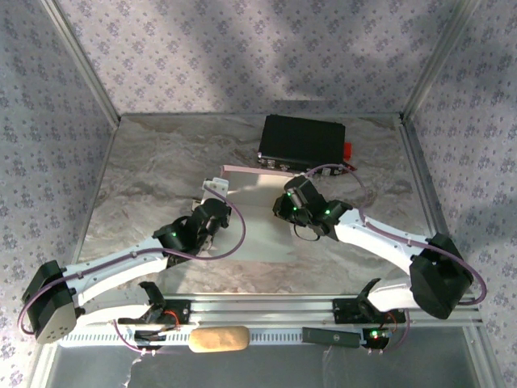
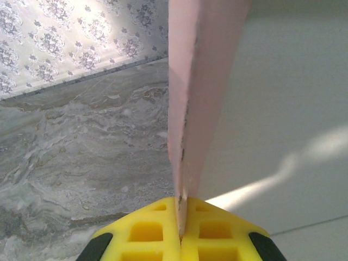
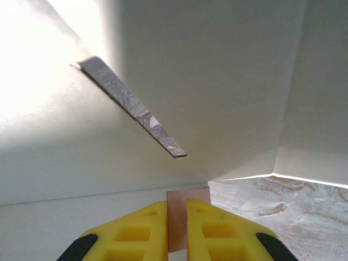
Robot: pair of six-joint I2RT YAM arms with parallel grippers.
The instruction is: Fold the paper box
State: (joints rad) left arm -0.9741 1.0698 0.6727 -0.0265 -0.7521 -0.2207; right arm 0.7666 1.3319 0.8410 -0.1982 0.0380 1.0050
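The paper box (image 1: pixel 258 230) lies opened out on the table between my two arms, pale face up, with a pink strip along its far edge. My left gripper (image 1: pixel 216 194) is at its left edge. In the left wrist view the left gripper (image 2: pixel 180 217) is shut on a raised pink flap (image 2: pixel 201 81), seen edge-on. My right gripper (image 1: pixel 287 200) is over the sheet's right part. In the right wrist view the right gripper (image 3: pixel 176 217) has its jaws a narrow gap apart, with a pink tab (image 3: pixel 187 198) showing face-on behind them. A cut slit (image 3: pixel 130 111) crosses the pale card (image 3: pixel 217 81).
A black hard case (image 1: pixel 303 141) stands just behind the sheet, with a small red part (image 1: pixel 349 150) at its right end. A tan oblong object (image 1: pixel 218 339) rests on the front rail. Patterned walls close in the marble table (image 1: pixel 145 186) on three sides.
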